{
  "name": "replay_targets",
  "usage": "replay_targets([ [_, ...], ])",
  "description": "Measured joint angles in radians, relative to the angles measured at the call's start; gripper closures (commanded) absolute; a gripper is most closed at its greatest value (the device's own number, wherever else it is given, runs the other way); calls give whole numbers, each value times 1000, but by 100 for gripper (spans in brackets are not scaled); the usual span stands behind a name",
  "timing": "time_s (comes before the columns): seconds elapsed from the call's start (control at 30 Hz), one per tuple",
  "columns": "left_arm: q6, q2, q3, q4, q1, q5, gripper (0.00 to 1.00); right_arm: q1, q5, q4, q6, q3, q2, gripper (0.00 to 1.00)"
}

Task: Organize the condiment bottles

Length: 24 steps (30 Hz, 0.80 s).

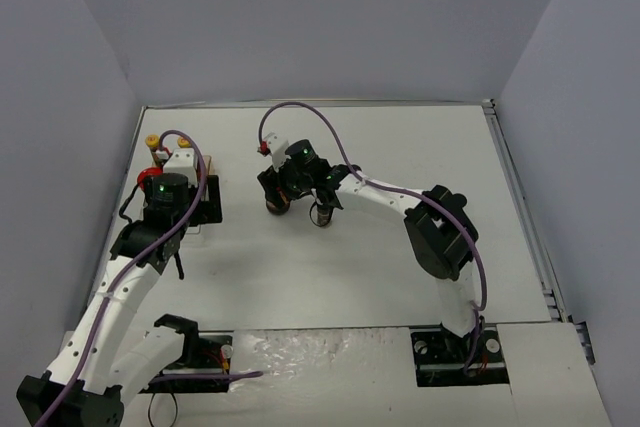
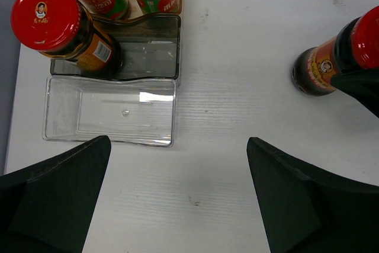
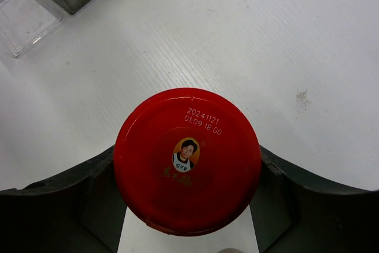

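The right jaws were clamped on a red-lidded jar (image 3: pixel 187 161), apparently standing on the counter (image 3: pixel 296 34) well apart from the rack (image 2: pixel 112 141). The left jaws hung wide apart above the rack's front tray. Racking this jar seemed the step in hand, and next it needed carrying to the space beside the second jar (image 2: pixel 46 16).

The white surface (image 2: pixel 237 57) carries a clear plastic rack (image 2: pixel 109 111) just ahead of the left fingers (image 2: pixel 53 205), and a red-lidded jar (image 3: pixel 187 161) standing between the right fingers (image 3: pixel 59 211).
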<state>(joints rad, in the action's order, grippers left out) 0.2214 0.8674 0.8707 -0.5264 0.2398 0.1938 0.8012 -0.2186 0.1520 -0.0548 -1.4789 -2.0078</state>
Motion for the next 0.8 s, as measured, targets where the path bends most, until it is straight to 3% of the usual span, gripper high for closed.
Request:
replay_targets([
  [0.07,0,0,0,1,0,-15,3,2,-2,22,0,17,-1,66],
  [0.1,0,1,0,1,0,-24,3,5,-2,33,0,24,-1,54],
  [0.33,0,22,0,11,-1,-101,3,10,3,45,-1,30,-1,28],
  [0.47,-1,21,0,20,-1,-130,3,18,5,46,-4,18,1,3],
  [0.67,0,23,2,32,-1,-202,3,19,4,21,-6,15,55,0],
  [0.8,2,52,46,19,-1,-242,3,20,18,-11,-7,62,192,0],
])
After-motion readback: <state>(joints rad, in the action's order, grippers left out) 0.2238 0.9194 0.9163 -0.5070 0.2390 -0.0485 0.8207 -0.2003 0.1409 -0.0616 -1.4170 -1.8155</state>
